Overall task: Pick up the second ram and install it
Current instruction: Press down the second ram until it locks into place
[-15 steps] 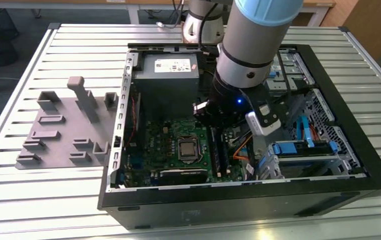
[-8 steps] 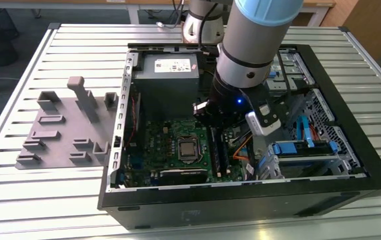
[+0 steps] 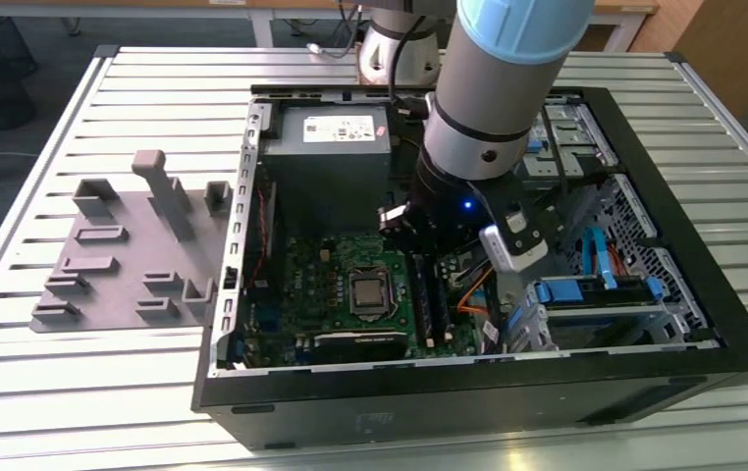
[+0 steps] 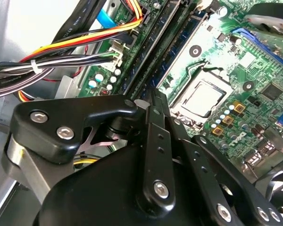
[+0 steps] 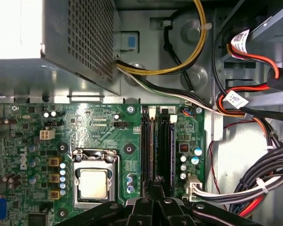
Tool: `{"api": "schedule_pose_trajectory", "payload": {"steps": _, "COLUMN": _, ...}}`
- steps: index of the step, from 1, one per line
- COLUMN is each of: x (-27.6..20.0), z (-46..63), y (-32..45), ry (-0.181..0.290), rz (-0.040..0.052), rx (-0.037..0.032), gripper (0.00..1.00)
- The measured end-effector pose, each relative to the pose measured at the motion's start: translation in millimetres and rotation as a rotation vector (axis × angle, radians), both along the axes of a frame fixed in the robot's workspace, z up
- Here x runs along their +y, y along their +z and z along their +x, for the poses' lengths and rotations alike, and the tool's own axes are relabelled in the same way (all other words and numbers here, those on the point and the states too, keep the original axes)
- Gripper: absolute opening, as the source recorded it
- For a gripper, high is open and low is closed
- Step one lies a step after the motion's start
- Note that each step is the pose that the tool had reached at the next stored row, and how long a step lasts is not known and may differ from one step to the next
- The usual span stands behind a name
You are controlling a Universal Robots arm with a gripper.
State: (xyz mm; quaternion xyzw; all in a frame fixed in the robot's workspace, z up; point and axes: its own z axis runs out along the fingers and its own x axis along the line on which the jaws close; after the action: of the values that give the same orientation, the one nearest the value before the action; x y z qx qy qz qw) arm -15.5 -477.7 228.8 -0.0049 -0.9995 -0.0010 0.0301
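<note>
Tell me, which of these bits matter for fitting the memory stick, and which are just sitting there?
Part of the job:
- the gripper, down at the slots
- the memory slots
- the motherboard that carries them

Just sitting there:
- the grey fixture on the table beside the case
- the power supply
- the processor socket
- the cable bundle

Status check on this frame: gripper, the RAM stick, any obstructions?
Gripper down inside the case, over the memory slots; fingers closed. RAM stick not clearly identifiable. Cable bundle beside the slots, not across them.
</note>
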Motion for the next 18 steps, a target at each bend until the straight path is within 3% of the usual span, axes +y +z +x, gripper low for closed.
{"api": "schedule_pose_trajectory", "payload": {"steps": 8, "x": 0.0, "z": 0.0, "y": -7.8, "ry": 0.000, "rz": 0.0000, "rx": 0.0000, "gripper": 0.11}}
{"api": "schedule_pose_trajectory", "payload": {"steps": 18, "x": -0.1, "z": 0.0, "y": -12.1, "ry": 0.000, "rz": -0.0002, "rx": 0.0000, "gripper": 0.11}}
